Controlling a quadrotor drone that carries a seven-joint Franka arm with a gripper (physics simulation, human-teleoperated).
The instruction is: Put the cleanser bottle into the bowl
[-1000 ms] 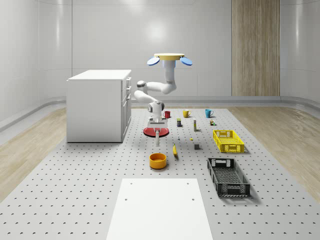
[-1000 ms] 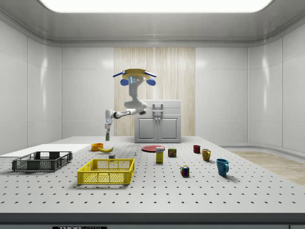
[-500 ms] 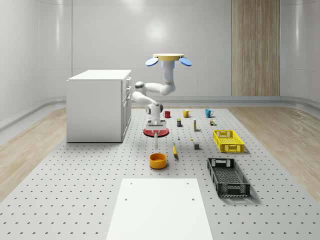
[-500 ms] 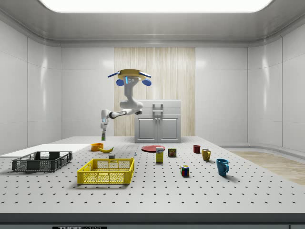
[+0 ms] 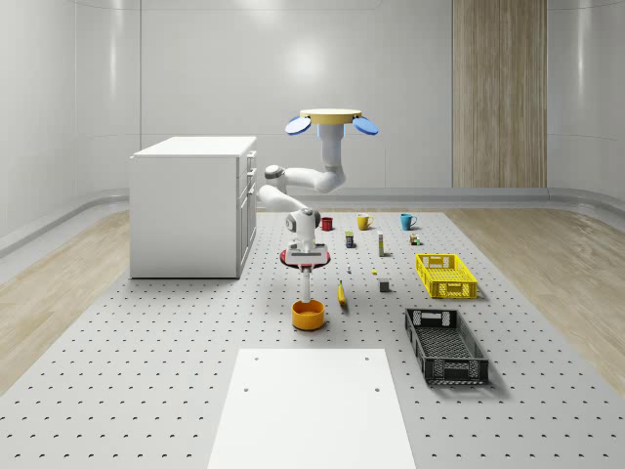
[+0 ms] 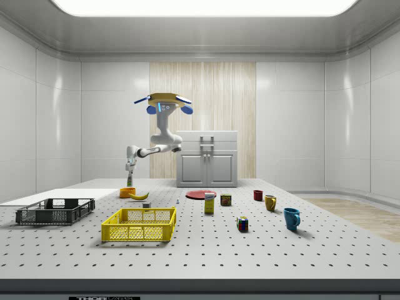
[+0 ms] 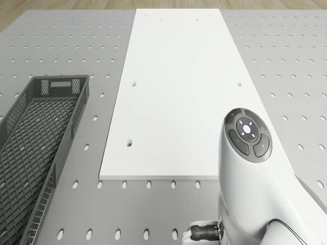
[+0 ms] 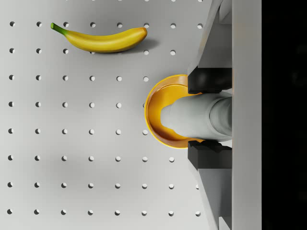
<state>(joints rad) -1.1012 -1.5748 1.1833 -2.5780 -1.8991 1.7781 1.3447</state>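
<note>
Claw: ours (image 8: 211, 117) is closed on the bottle (image 8: 196, 116), one black pad (image 8: 209, 80) on each side of its body.
Bottle: we hold it upright, base down, directly above the bowl (image 8: 160, 103); in the whole-scene view the bottle (image 5: 306, 285) hangs just over the bowl (image 5: 308, 313), apparently not yet inside.
Drone: ours (image 5: 331, 118) hovers high over the table (image 5: 146, 371), near the cabinet (image 5: 190, 205), arm reaching down and forward.
Done: we judge pick-up and carry finished.
Left: we must lower, release, and pull clear.
Nearby: banana (image 8: 100, 39) lies beside the bowl, apart from it; red plate (image 5: 289, 258) sits behind it.
Farther: black crate (image 7: 30, 148), yellow crate (image 5: 445, 276), white board (image 7: 179, 87), mugs (image 6: 291, 218) stand well apart.
Obstacles: we see none between bottle and bowl; we judge a tall bottle may tip in a shallow bowl.
</note>
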